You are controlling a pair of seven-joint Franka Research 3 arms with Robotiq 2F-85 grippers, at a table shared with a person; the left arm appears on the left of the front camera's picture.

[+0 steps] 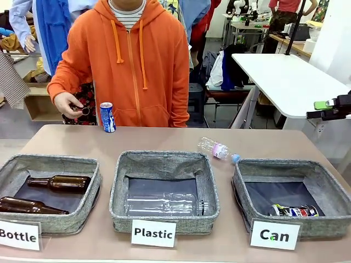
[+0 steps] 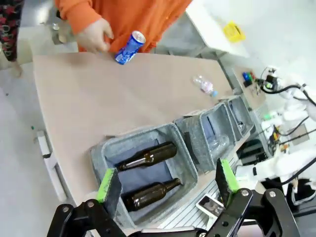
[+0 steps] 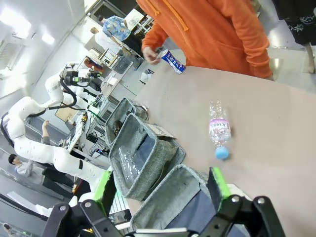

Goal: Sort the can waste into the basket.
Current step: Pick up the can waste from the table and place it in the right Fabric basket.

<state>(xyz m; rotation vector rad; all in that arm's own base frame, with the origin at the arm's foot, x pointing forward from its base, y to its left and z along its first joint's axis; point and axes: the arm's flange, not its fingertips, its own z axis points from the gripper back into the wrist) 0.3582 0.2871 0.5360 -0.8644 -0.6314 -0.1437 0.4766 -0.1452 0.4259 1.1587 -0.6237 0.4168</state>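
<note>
Noting blue can point(image 1: 107, 117) standing upright near the far edge of the tabletop point(image 1: 164, 137), just beside the person's hand point(image 1: 68, 104); touching or apart, unable to tell. Noting crushed can point(image 1: 295, 211) lying on its side on the dark bottom of the basket point(image 1: 285, 166) at the right end of the row, behind the white "Can" card point(image 1: 275, 234). Recording clear plastic bottle point(image 1: 215, 149), blue-capped, lying on the bare tabletop just beyond the gap between the middle basket point(image 1: 164, 157) and the Can basket, touching neither. Logging middle basket, sitting behind the "Plastic" card point(image 1: 153, 233), as holding one clear bottle point(image 1: 164, 204) lying flat. Logging left basket point(image 1: 52, 160), sitting behind the "Bottle" card point(image 1: 19, 235), as holding two brown glass bottles point(image 1: 60, 182) lying on their sides. Reading left claw point(image 2: 168, 180) as spread wide, green pads well apart, gripping nothing, hanging high over the Bottle end of the row. Reading right claw point(image 3: 160, 187) likewise as spread wide and gripping nothing, looking down on a grey basket between its fingers; in the front view, showing at the right edge, raised well above the tabletop and out to the right of the Can basket.
</note>
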